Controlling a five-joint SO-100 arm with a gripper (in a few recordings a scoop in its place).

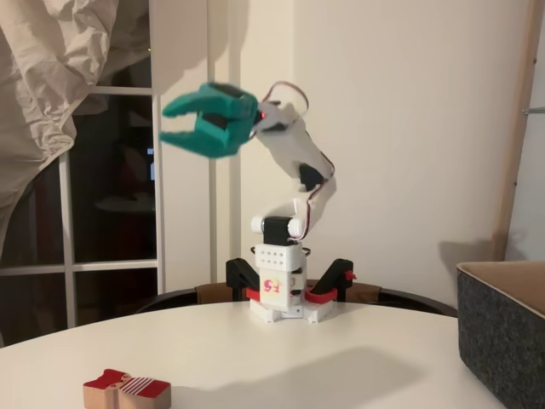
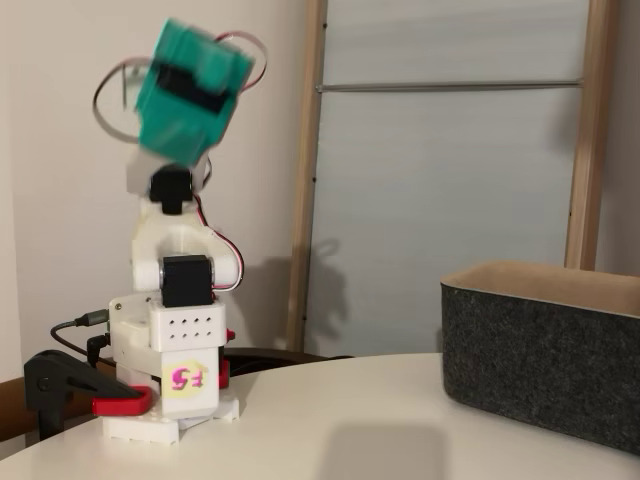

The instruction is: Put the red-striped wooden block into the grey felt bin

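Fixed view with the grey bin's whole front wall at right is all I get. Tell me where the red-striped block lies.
Observer: In a fixed view the red-striped wooden block lies flat on the white table at the picture's lower left, striped top up.
Operator: Report the jaws; my picture of them is blurred.
Observer: The gripper is raised high above the base, open and empty, with its fingers pointing to picture left.
Operator: Give the block's relation to the bin.
Observer: The grey felt bin stands at the right edge, well apart from the block, with table between them.
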